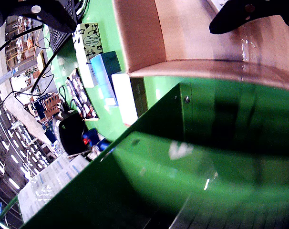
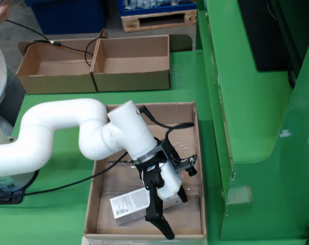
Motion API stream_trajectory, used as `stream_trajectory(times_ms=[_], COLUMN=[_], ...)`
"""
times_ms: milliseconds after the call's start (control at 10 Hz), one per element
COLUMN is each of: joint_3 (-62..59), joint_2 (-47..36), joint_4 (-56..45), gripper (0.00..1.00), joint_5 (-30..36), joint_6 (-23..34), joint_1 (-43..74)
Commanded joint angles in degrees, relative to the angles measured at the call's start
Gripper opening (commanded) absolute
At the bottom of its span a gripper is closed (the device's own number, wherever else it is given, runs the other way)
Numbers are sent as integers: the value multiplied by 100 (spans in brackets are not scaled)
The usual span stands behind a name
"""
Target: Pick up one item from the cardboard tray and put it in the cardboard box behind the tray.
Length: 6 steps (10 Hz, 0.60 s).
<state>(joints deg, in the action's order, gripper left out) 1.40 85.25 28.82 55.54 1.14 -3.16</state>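
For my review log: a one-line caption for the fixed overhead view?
White arm's gripper reaches into the cardboard tray over a flat box.

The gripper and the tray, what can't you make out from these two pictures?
- Gripper, view from the side: black jaws reach down over the white box; contact and opening unclear. The arm hides the tray floor beneath it.
- View that rides on the gripper: only two dark fingers at the top edge; a green panel fills the lower right, tray contents unseen.
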Motion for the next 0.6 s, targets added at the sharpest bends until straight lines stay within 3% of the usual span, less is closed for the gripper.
stream_trajectory(times_ms=[0,100,200,500], joint_3=[-140,-140,-140,-140], joint_2=[-251,-993,-1160,-1160], joint_4=[-648,-2924,-3418,-3418], gripper=[100,100,100,100], joint_5=[3038,5032,5224,5224], joint_6=[-500,-303,-130,-130], joint_1=[625,947,971,971])
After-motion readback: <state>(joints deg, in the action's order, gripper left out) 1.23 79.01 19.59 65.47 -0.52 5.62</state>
